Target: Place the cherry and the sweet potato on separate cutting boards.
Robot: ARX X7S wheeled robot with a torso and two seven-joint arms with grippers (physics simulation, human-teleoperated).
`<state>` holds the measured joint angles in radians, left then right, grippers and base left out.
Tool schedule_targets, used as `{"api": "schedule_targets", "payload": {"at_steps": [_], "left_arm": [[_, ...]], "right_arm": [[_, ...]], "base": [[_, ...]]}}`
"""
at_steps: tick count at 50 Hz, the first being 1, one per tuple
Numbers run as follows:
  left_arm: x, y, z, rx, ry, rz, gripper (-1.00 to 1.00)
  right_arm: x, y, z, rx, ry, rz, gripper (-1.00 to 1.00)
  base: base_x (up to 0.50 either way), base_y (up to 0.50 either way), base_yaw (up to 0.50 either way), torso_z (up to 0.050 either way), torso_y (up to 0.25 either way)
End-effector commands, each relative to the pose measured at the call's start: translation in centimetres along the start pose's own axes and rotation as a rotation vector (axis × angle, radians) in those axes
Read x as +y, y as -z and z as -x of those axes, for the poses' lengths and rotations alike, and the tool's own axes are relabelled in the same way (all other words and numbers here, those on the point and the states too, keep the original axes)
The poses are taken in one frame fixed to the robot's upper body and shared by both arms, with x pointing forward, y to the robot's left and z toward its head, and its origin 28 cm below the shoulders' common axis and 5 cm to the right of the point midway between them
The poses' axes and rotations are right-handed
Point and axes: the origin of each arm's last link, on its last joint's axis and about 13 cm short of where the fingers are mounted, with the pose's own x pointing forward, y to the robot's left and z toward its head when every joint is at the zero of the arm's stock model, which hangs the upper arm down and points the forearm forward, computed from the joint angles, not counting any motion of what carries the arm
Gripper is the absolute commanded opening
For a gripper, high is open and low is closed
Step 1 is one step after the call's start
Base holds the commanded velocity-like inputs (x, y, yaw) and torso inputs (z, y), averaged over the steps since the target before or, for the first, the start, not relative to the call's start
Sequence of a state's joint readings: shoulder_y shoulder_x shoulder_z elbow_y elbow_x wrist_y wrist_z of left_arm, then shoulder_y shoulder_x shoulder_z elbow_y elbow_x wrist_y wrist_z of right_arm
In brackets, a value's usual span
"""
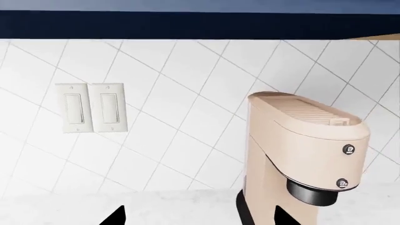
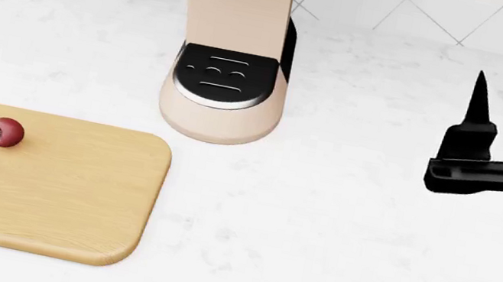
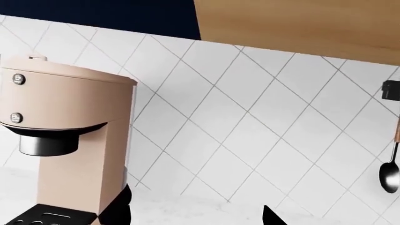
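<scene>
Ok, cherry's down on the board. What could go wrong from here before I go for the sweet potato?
1. The cherry is round and lies loose on the cutting board; a nudge to the board could roll it off.
2. The right gripper hangs near the coffee machine, so a wide swing might hit it.
3. Neither the sweet potato nor a second board shows in any view, so reaching now would be blind; reposition first.

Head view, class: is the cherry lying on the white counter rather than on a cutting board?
No: the cherry rests on the cutting board.
</scene>
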<state>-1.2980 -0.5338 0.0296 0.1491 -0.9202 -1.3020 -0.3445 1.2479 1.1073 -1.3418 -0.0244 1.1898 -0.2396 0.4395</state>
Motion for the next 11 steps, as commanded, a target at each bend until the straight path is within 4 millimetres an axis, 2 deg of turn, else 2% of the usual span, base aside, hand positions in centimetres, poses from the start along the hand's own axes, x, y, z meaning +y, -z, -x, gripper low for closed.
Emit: {"api": "schedule_targets", "payload": {"at_steps": [1, 6, 11], "left_arm": [[0.1, 1.0, 1.7, 0.0, 0.0, -0.004, 1.0], [-0.4, 2.3, 2.8, 0.019, 0.027, -0.023, 1.0], [-0.2, 1.7, 3.1, 0.002, 0.017, -0.012, 1.0]], "right_arm": [[0.0, 0.0, -0.1, -0.061, -0.001, -0.004, 1.0], [0.1, 0.1, -0.1, -0.076, 0.039, -0.037, 1.0], [0.0, 0.1, -0.1, -0.106, 0.056, 0.002, 1.0]], "base": [[0.0, 0.0, 0.0, 0.0, 0.0], [0.0, 0.0, 0.0, 0.0, 0.0], [0.0, 0.0, 0.0, 0.0, 0.0]]}}
